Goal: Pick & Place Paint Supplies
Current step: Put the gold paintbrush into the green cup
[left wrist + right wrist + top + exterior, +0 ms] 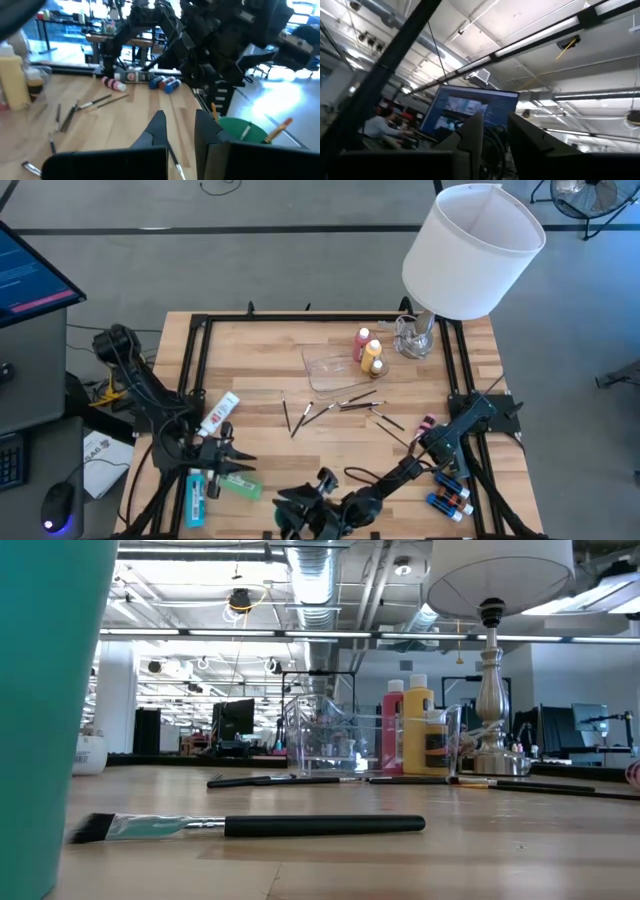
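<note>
In the clear tray (pixel 335 366) stand a red bottle (pixel 361 344) and a yellow bottle (pixel 372 356) — probably placed. Thin brushes (pixel 345 406) lie scattered mid-table, and small bottles (pixel 448 498) wait at the right edge. Left gripper (pixel 181 131) hovers shut and empty; right gripper (pixel 490 131) — narrowly parted, apparently holding nothing — points ceilingward.

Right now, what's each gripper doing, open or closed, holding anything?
Left gripper: closed, holding nothing visible.
Right gripper: slightly parted, nothing seen between its fingers.
</note>
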`<state>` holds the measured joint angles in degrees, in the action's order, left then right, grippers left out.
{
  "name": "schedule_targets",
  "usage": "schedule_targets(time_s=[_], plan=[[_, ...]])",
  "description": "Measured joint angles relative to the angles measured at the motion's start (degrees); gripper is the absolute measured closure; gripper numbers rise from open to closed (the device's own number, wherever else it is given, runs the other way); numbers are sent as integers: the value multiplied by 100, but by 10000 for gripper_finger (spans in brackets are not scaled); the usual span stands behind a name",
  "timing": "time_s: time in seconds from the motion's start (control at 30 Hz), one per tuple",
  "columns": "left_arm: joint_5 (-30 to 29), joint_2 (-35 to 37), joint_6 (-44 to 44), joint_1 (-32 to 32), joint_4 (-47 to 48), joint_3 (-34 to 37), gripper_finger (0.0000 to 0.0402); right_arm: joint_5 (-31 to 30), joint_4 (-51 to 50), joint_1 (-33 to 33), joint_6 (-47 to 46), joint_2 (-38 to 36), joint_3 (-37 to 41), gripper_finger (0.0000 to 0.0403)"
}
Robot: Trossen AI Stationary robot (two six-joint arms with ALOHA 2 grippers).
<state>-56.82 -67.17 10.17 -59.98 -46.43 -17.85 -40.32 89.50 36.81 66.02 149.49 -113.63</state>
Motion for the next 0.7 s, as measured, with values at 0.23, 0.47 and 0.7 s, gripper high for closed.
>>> schedule_targets(time_s=[0.23, 0.47, 0.7], plan=[[-39, 418, -684, 253, -3, -2, 401, 127, 35, 58, 1553, -57, -244, 321], [-43, 944, -1406, 386, 0, -2, 401, 72, 36, 202, 2533, -62, -662, 321], [-41, 1372, -2038, 384, 2, -2, 401, -319, -176, -16, 2044, -77, -915, 321]])
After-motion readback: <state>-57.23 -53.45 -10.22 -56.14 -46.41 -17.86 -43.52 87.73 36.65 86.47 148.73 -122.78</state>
